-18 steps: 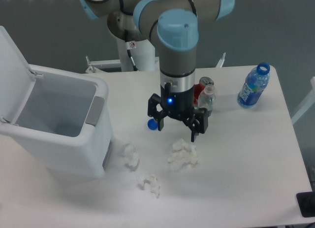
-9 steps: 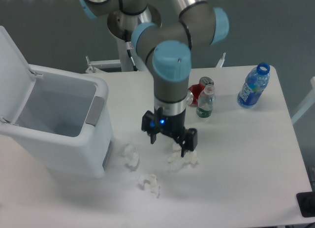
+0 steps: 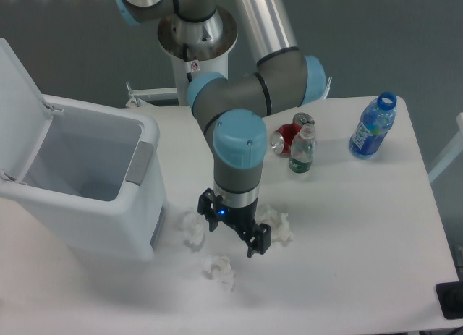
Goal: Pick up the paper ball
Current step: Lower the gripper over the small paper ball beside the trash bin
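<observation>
1. Camera view, fixed and elevated: a white table (image 3: 362, 226) fills the lower frame, and a dark grey floor lies behind its far edge.
2. The arm (image 3: 239, 103) rises from a white pedestal (image 3: 195, 67) at the far side of the table and bends down toward the near centre.
3. The gripper (image 3: 233, 235) points down with its 2 fingers spread apart and nothing between them; a blue light shows on its body.
4. The paper ball (image 3: 218, 269) lies on the table surface just in front of the gripper and slightly toward the image left, clear of both fingers.
5. A taller white wad (image 3: 192, 229) sits at the image left of the gripper, close to the bin.
6. A larger fluffy white wad (image 3: 278, 226) sits at the image right of the gripper, partly hidden behind it.
7. A white bin (image 3: 87, 183) stands on the left part of the table with its lid raised open.
8. A red can (image 3: 289, 136) lies behind a small clear bottle (image 3: 302, 150) with a white cap, past the table centre.
9. A blue bottle (image 3: 373, 126) without a cap stands near the far right corner, well apart from the gripper.
10. A dark object (image 3: 452, 300) cuts the lower right frame edge; its identity cannot be determined.
</observation>
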Robot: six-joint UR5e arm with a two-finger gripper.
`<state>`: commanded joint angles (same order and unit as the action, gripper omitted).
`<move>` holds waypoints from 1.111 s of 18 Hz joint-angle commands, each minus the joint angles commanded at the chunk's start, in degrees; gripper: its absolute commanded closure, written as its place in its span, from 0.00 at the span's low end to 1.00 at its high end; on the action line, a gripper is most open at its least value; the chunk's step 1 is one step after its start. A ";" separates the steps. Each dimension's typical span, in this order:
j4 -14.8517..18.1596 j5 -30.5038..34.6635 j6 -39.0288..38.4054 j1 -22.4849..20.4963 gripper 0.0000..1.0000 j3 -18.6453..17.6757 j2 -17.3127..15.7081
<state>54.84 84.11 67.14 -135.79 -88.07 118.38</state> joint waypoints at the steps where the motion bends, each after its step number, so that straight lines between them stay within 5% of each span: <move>1: -0.09 0.00 1.06 0.09 0.00 0.09 0.79; 10: -0.26 0.09 6.25 1.32 0.00 3.43 6.07; 20: -2.64 0.09 6.25 3.43 0.00 2.82 8.53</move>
<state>52.21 84.20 73.39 -132.36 -85.25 126.91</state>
